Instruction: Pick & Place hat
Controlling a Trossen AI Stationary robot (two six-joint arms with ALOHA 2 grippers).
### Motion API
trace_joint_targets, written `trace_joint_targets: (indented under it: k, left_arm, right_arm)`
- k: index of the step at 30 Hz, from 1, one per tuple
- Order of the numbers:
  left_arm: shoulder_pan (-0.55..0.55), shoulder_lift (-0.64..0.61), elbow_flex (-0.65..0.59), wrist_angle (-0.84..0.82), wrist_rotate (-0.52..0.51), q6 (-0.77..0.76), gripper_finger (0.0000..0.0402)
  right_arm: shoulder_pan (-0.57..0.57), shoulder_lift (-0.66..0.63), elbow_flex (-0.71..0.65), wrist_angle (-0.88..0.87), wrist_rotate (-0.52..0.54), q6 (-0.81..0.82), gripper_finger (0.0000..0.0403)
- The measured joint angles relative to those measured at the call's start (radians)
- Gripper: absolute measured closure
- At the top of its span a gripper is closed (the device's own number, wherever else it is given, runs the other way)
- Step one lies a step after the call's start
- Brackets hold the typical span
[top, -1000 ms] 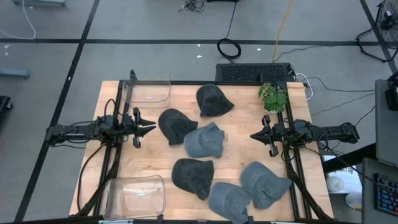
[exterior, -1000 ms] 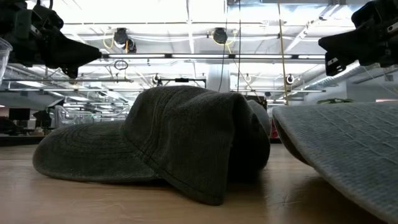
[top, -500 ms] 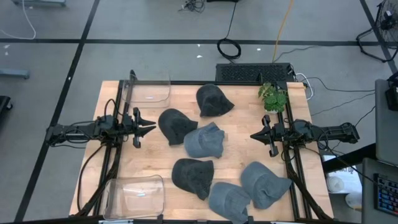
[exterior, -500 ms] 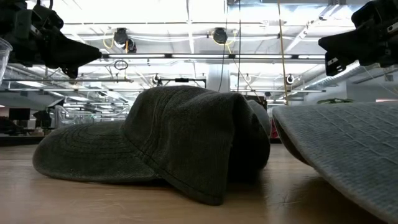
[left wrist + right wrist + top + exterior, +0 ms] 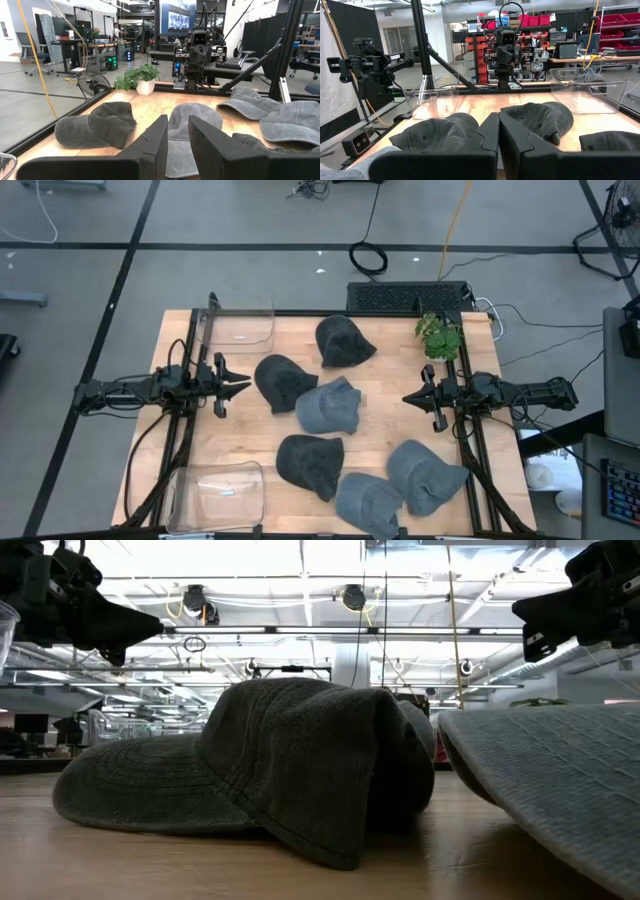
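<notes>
Several hats lie crown up on the wooden table (image 5: 250,445). Three are dark: one at the far middle (image 5: 343,340), one at centre left (image 5: 283,380), one toward the near edge (image 5: 311,463). Three are lighter grey: one in the centre (image 5: 330,406), two at the near right (image 5: 368,502) (image 5: 425,474). My left gripper (image 5: 243,387) hovers level at the table's left side, slightly open (image 5: 177,135), holding nothing. At the right side my right gripper (image 5: 408,397) hovers level, shut (image 5: 498,131) and empty.
One clear plastic bin (image 5: 240,325) stands at the far left corner and another (image 5: 217,495) at the near left corner. A small potted plant (image 5: 438,335) sits at the far right. Bare wood shows between the left gripper and the hats.
</notes>
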Motion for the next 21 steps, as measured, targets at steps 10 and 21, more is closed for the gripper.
trace_joint_targets:
  k: [10, 21]
  left_arm:
    - [0.000, 0.000, 0.000, 0.000, 0.000, 0.000, 0.0316]
    - [0.000, 0.000, 0.000, -0.001, 0.000, 0.000, 0.0316]
  right_arm:
    - [-0.001, 0.000, 0.000, 0.024, 0.013, -0.076, 0.0403]
    - [0.000, 0.002, 0.000, 0.394, 0.180, 0.172, 0.0403]
